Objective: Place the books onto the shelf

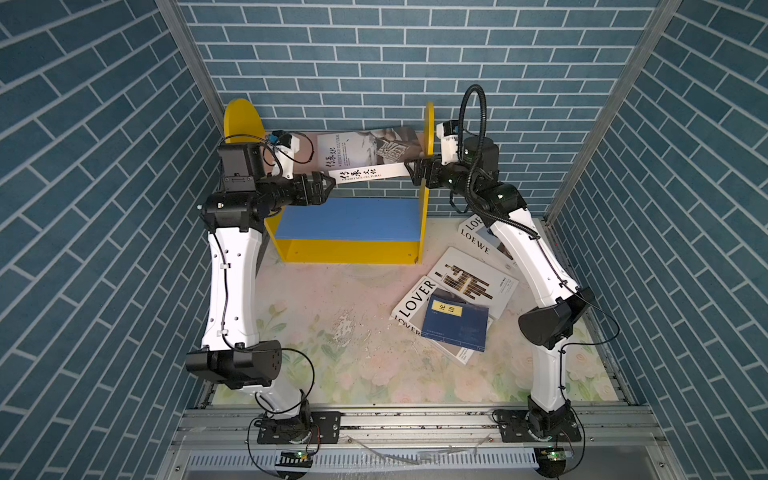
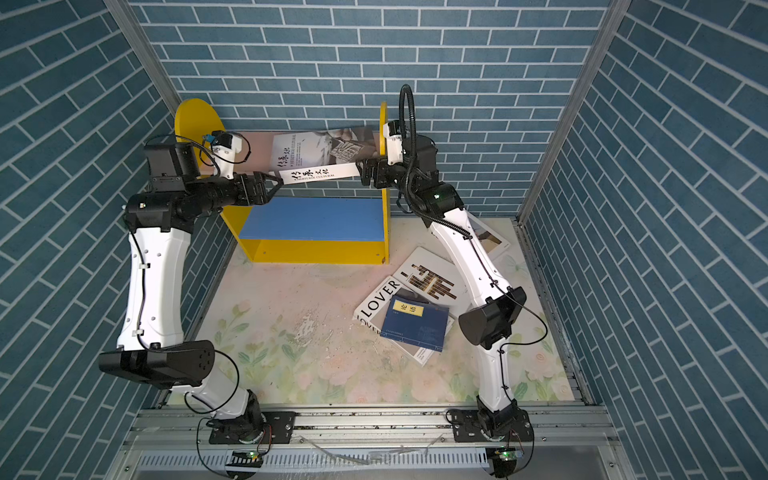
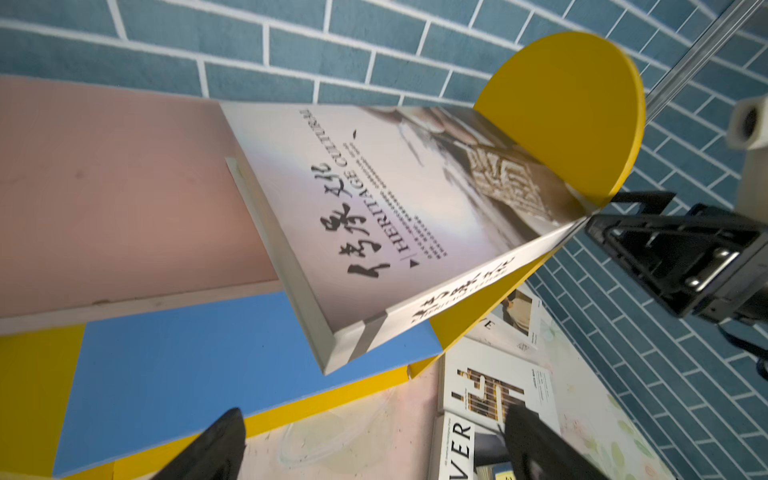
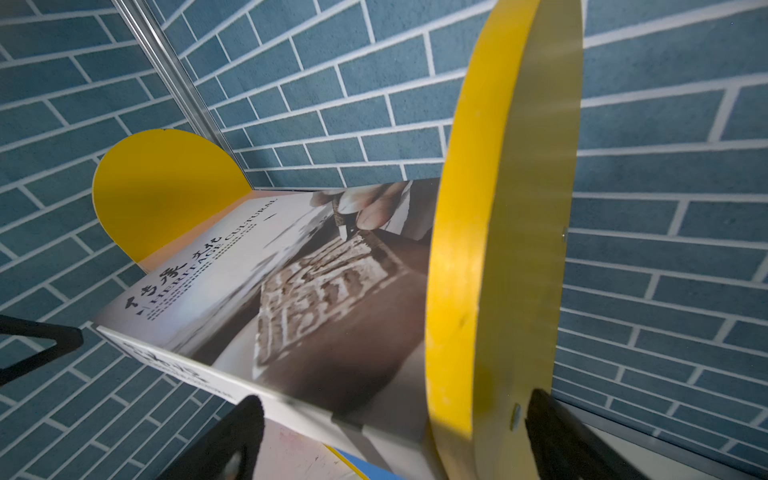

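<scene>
The Heritage Cultural book [image 1: 361,153] [image 2: 316,149] lies tilted on the pink upper board [image 3: 104,187] of the shelf [image 1: 243,118], its far end leaning on the right yellow panel [image 4: 498,249]. My left gripper [image 1: 330,185] [image 3: 374,453] is open just off the left end of the book's spine, with nothing between its fingers. My right gripper [image 1: 409,170] [image 4: 399,440] is open, its fingers either side of the panel's edge and the book's corner. On the table lie the LOVER book [image 1: 415,299], the brown-bar book [image 1: 473,280], the navy book [image 1: 455,326] and the LOEWE book [image 1: 478,241], partly under the right arm.
The blue lower board [image 1: 349,218] of the shelf holds nothing. Blue brick walls [image 1: 374,62] close in behind and on both sides. The floral mat [image 1: 332,332] covers the table, and a metal rail [image 1: 415,419] with both arm bases runs along the front.
</scene>
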`<state>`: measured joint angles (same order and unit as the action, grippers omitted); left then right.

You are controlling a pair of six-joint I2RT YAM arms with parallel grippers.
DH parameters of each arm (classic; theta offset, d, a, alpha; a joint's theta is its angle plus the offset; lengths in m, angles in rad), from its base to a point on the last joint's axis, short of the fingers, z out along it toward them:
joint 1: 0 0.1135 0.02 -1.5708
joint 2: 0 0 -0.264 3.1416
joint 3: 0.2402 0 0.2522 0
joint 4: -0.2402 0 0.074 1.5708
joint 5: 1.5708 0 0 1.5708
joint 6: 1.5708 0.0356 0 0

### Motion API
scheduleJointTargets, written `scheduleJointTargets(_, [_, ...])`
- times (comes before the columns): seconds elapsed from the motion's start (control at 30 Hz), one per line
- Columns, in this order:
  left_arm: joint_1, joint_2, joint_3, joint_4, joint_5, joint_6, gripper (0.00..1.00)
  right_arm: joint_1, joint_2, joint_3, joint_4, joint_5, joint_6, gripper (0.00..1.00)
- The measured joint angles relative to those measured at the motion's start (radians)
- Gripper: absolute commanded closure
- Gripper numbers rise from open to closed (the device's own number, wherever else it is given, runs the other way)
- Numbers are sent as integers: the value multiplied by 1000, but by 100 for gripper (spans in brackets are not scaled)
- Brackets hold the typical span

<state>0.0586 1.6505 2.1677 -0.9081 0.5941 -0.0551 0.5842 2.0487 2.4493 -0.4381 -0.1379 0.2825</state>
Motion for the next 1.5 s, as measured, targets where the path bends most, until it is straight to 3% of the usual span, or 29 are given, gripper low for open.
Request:
scheduleJointTargets(0.2, [0,15,-20,-41,-42,21,8,0,2,12,1,2,0,2])
scheduleJointTargets(0.4, [0,41,-18,20,-73,-8,25,-1,3,12,1,3,0,2])
scheduleJointTargets(0.57, [-3,107,21,78,-77,-31,32,-2,3,12,2,5,0,2])
scheduleJointTargets(1.07, [-31,256,219,133,-52,-68,36,-2,3,12,14,22,1,2])
scheduleJointTargets(1.5, [-64,314,267,171,-23,-72,39,-3,17,12,36,33,9,2])
